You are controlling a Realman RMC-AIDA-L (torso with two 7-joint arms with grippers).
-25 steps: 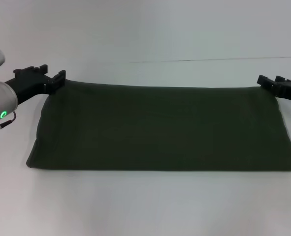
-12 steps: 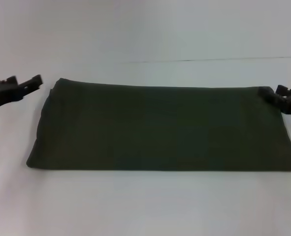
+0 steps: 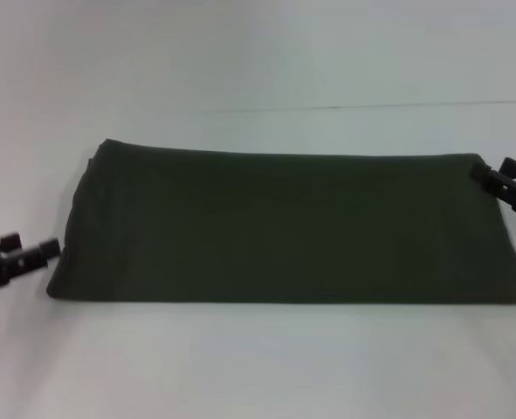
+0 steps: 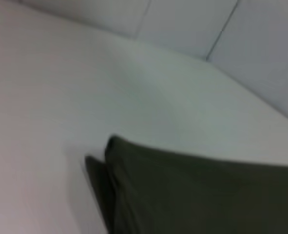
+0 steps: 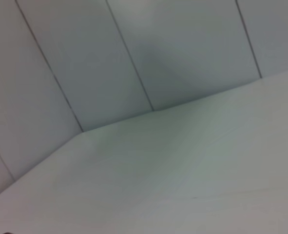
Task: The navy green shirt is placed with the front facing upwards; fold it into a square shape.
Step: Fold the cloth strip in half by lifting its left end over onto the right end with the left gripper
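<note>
Lying flat across the middle of the white table (image 3: 258,367), the navy green shirt (image 3: 284,231) is seen folded into a long, wide band, its fold line running along the near edge and its far edge sloping slightly toward the right. No lettering or neckline is visible; only plain, dark olive fabric is presented, matte and soft-looking, with faint shallow creases and rounded corners. A layered edge is shown at the left end, where a lower ply of cloth juts out just beyond the upper one, as is also seen in the left wrist view (image 4: 202,195). The table surface is smooth and pale, and a thin seam line is seen running across it beyond the shirt. The left gripper (image 3: 50,249) is found low at the near left corner of the shirt, just beside the cloth, its dark fingers parted with nothing held between them. The right gripper (image 3: 499,177) is placed at the far right corner, touching or just beside the fabric edge; its jaws are parted, not closed on the cloth. Pale wall panels (image 5: 134,58) with thin dark joints are shown in the right wrist view.
</note>
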